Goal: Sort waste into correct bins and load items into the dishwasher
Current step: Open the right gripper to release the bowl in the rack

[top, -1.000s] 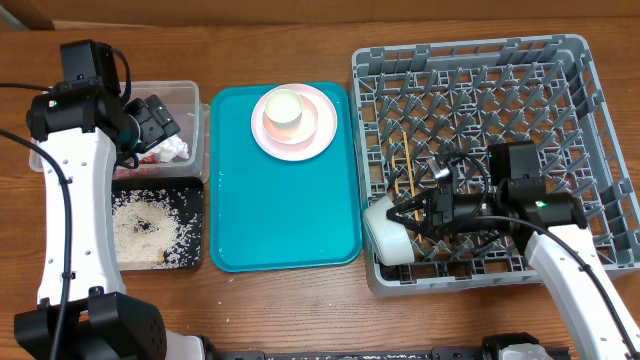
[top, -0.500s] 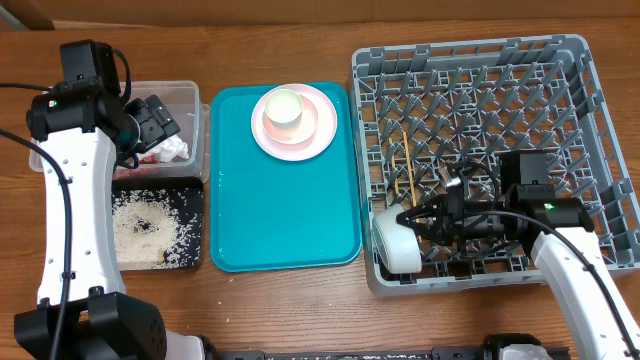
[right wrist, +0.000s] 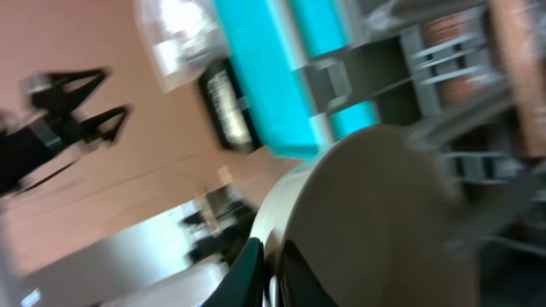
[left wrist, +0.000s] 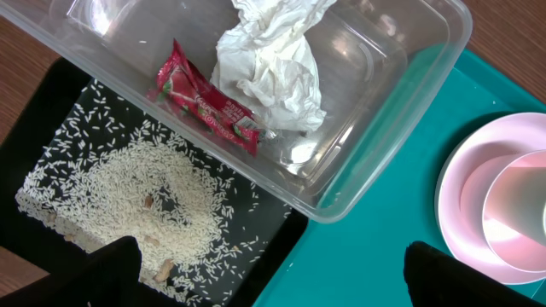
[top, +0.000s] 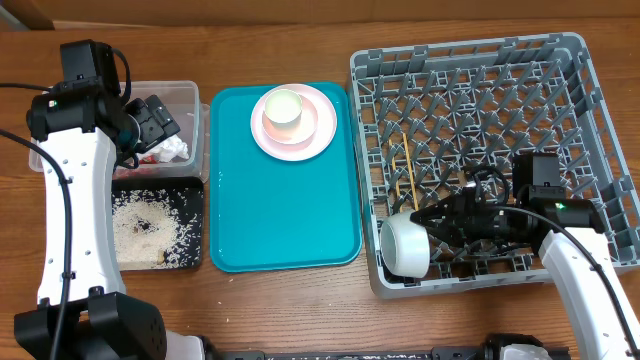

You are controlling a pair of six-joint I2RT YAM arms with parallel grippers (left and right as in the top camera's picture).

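The grey dishwasher rack [top: 468,50] fills the right side of the table. In its front left corner my right gripper [top: 432,222] is shut on the rim of a whitish bowl [top: 404,245], which is tipped on its side. In the right wrist view that rim sits between the fingertips of the right gripper [right wrist: 273,277], and the bowl [right wrist: 375,213] is blurred. Two chopsticks [top: 405,170] lie in the rack. The pink plate [top: 312,135] holds the white cup [top: 283,109]. My left gripper [top: 155,118] [left wrist: 273,277] hangs open over the clear tub [left wrist: 401,111], which holds the napkin [left wrist: 269,64] and the red packet [left wrist: 205,98].
The black tray [top: 190,190] in front of the tub holds scattered rice [left wrist: 128,188]. The teal tray [top: 280,210] lies between the bins and the rack, with the plate at its far end. Bare wooden table [top: 300,310] runs along the front edge.
My right gripper has drawn back to the right with the bowl, lowering it a little. The left arm has not moved.
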